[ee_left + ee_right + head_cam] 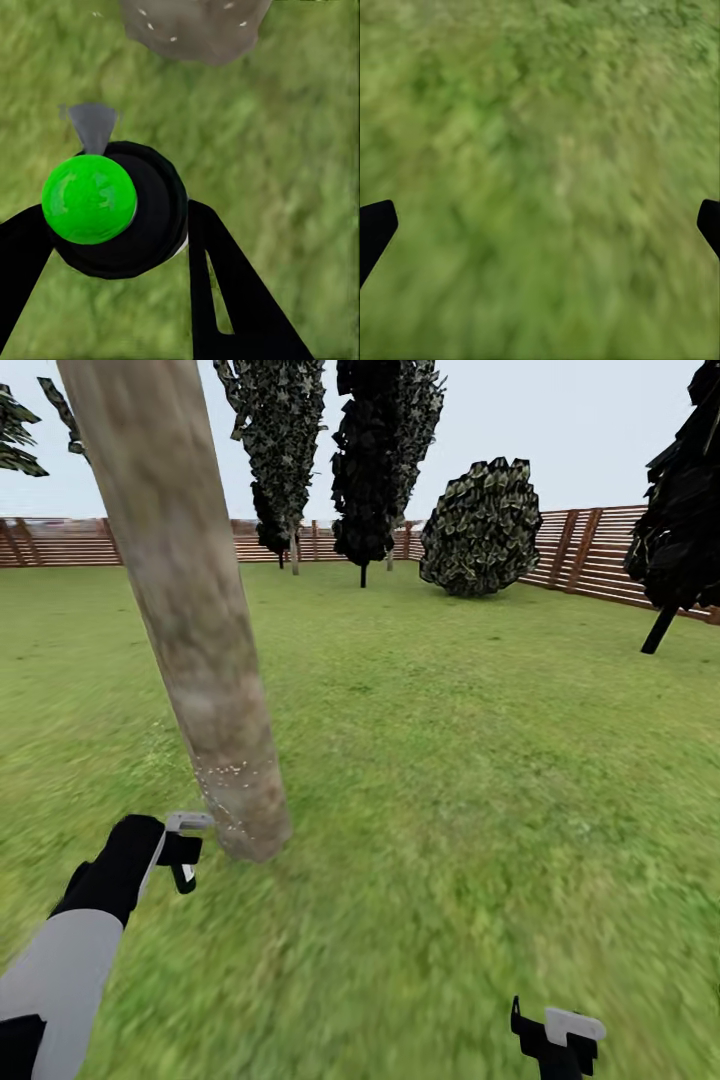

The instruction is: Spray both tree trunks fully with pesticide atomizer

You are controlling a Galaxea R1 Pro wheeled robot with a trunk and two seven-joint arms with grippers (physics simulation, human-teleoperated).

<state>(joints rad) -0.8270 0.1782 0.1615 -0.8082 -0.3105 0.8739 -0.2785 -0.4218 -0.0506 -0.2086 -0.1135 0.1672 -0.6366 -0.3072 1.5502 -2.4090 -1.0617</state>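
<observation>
Over on our left, the left gripper (pixel 183 850) is clamped around the pesticide atomizer (pixel 112 206), green cap and grey nozzle showing in the left wrist view, held low just beside the base of the tree trunk (pixel 190 610). White pesticide (pixel 225 775) specks dot that trunk near the grass (pixel 450 760). Moving right, we see dark trees and a round bush (pixel 482 527) before the slatted fence (pixel 590 555). Down at the right, our right gripper (pixel 557 1038) hangs over the lawn, fingers (pixel 375 229) spread wide, holding nothing.
</observation>
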